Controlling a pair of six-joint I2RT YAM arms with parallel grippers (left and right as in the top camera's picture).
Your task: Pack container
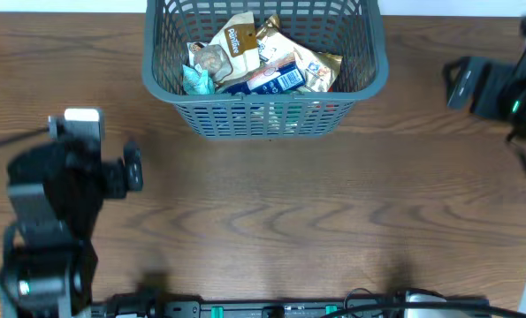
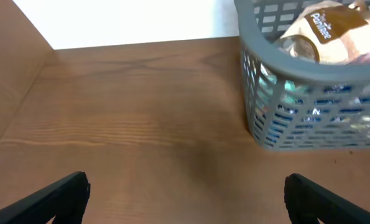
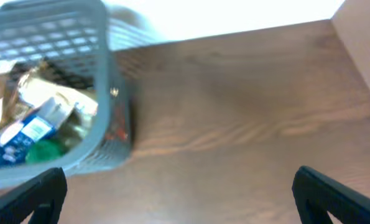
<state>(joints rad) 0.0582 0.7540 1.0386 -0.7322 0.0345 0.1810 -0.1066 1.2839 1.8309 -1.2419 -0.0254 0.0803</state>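
Observation:
The container (image 1: 161, 84) is a dark grey lattice basket at the top middle of the wooden table, holding several grocery packets (image 1: 263, 57). It also shows in the left wrist view (image 2: 309, 74) at the upper right and in the right wrist view (image 3: 101, 74) at the left. My left gripper (image 2: 185, 193) is open and empty over bare table, left of the basket. My right gripper (image 3: 178, 193) is open and empty over bare table, right of the basket. In the overhead view the left arm (image 1: 68, 190) is at the left and the right arm (image 1: 497, 88) at the far right.
A dark rail with cables (image 1: 289, 307) runs along the table's front edge. A white wall borders the table's far edge (image 2: 129, 18). Wooden side panels stand at the left (image 2: 10, 74) and right (image 3: 365, 43) of the table.

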